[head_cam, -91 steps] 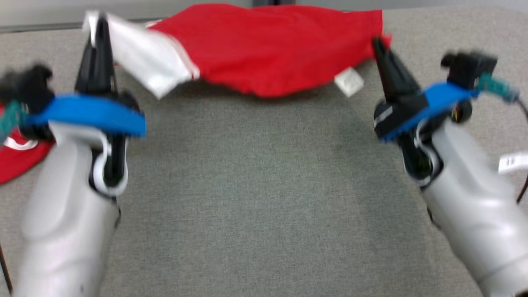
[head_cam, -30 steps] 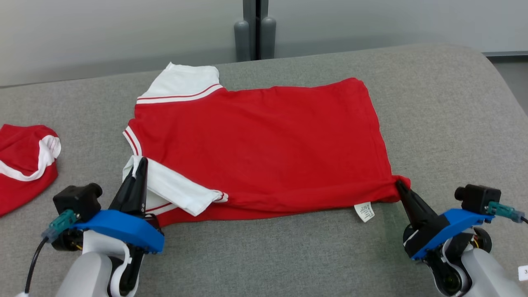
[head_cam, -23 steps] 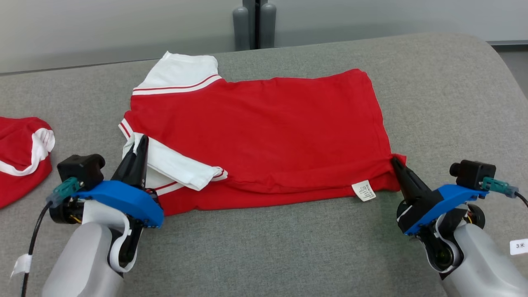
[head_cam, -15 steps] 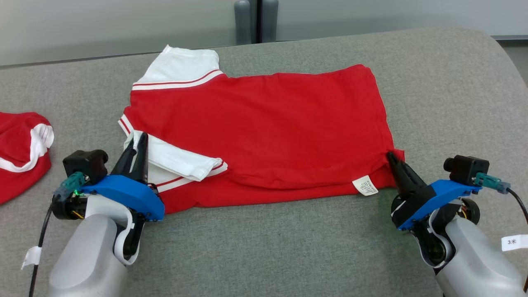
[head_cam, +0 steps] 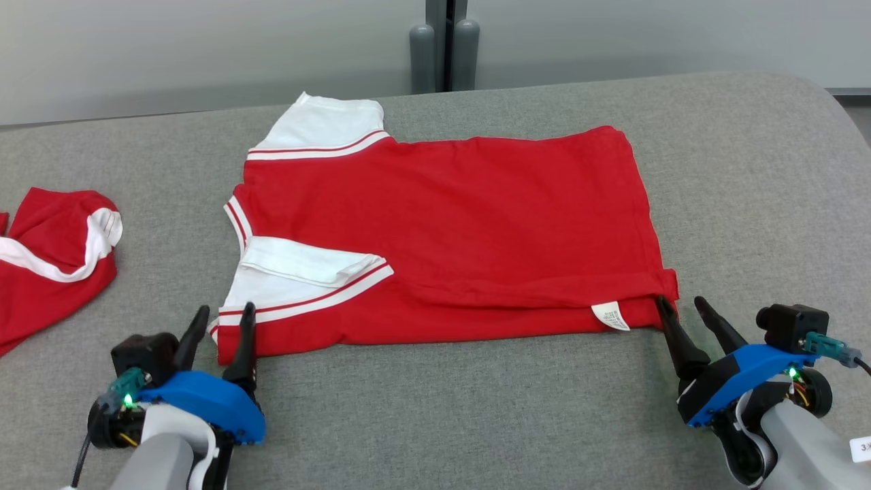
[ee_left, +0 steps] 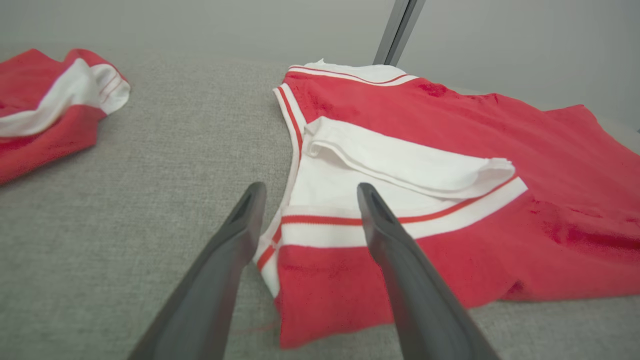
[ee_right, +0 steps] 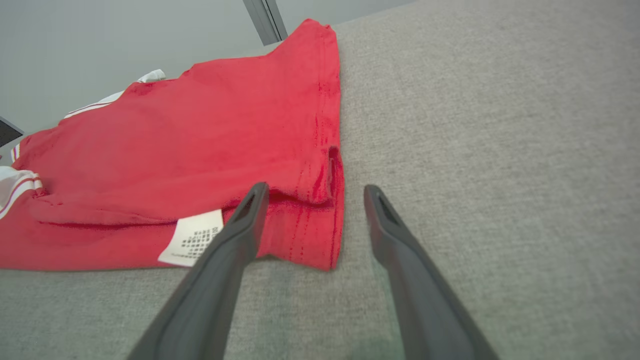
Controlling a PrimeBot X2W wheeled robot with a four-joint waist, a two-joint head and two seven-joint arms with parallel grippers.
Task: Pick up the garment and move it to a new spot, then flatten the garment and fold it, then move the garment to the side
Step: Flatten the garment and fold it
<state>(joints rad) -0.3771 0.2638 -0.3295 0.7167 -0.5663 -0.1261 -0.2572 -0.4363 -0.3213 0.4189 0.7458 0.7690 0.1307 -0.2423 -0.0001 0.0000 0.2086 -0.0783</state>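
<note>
Lying flat on the grey woven-fabric surface [head_cam: 435, 415], the red short-sleeved shirt with white, red-striped sleeves [head_cam: 463, 218] stretched just beyond the tips of both pairs of dark fingers. Its long axis ran crosswise from one gripper to the other, with the sleeve and neck end toward the left gripper [head_cam: 226, 309] and the hem end toward the right gripper [head_cam: 680, 301]. Both pairs of fingers stood spread apart and held nothing. In the left wrist view the shirt's near sleeve-end corner sat between the two fingers, the cloth passing under the finger on that view's right while the other lay over bare surface. In the right wrist view the near hem corner sat between the fingers, with a white care label [ee_right: 192, 237] just outside the finger on that view's left. Each arm looked about equally close to its own corner. The near white sleeve [head_cam: 306, 262] lay folded onto the red body, ahead of the left fingers. A second crumpled red-and-white garment [head_cam: 54, 262] lay well apart, past the left gripper's outer side. A fold would probably carry the near long edge away from the fingers toward the far edge.
</note>
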